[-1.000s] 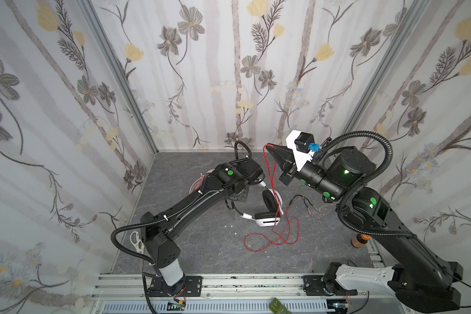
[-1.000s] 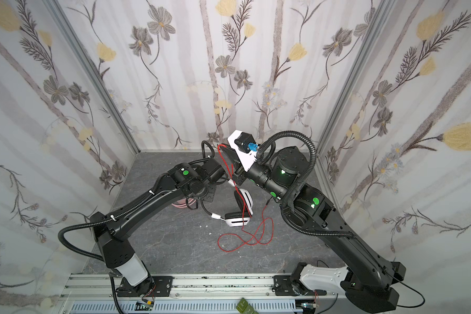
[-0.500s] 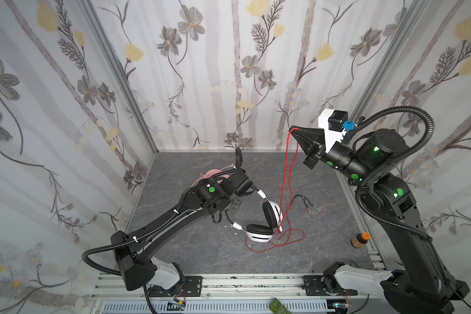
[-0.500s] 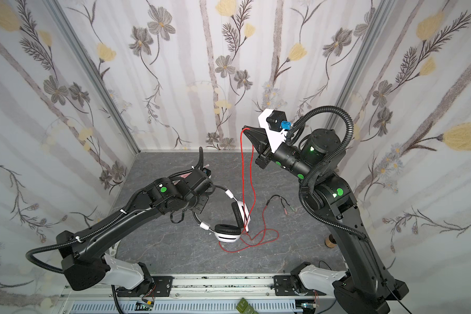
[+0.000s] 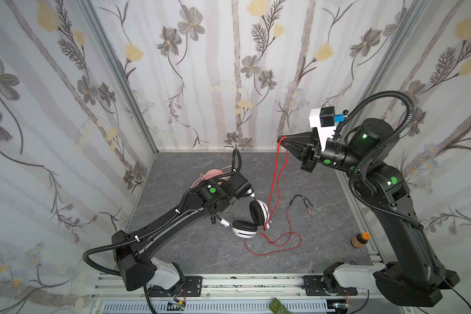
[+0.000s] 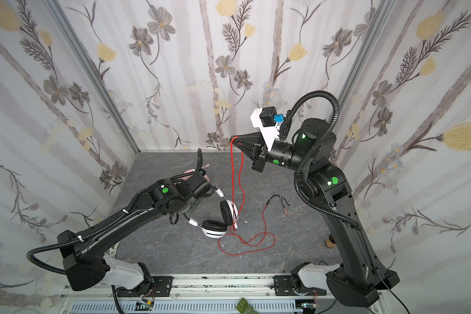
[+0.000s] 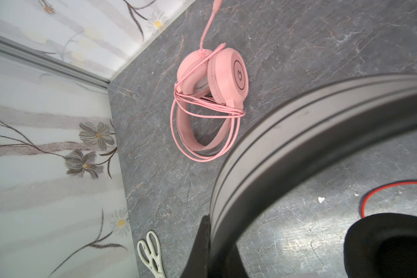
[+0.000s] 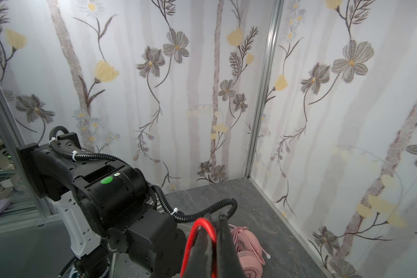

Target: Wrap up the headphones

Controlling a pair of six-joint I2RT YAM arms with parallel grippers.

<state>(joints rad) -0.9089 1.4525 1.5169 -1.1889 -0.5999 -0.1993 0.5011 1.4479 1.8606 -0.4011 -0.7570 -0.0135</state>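
Observation:
The white-and-black headphones (image 5: 249,221) hang just above the grey floor, earcups down. My left gripper (image 7: 211,223) is shut on their headband (image 7: 299,125); in both top views its wrist hides the jaws. My right gripper (image 5: 282,141) is raised near the back wall and shut on the thin red cable (image 5: 273,187). The cable drops in two strands to the earcup (image 6: 230,214), then loops on the floor (image 6: 245,244). Its black split plug end (image 5: 305,202) lies loose. The pink headphones (image 7: 212,96) lie behind my left arm with their pink cable wound around them.
White scissors (image 7: 151,252) lie by the left wall. A small brown bottle with an orange cap (image 5: 359,239) stands at the right edge of the floor. Patterned walls close in three sides, and the rail (image 5: 229,282) runs along the front.
My right gripper has risen and swung back to the right, drawing the red cable up. My left arm has carried the white-and-black headphones a little to the left.

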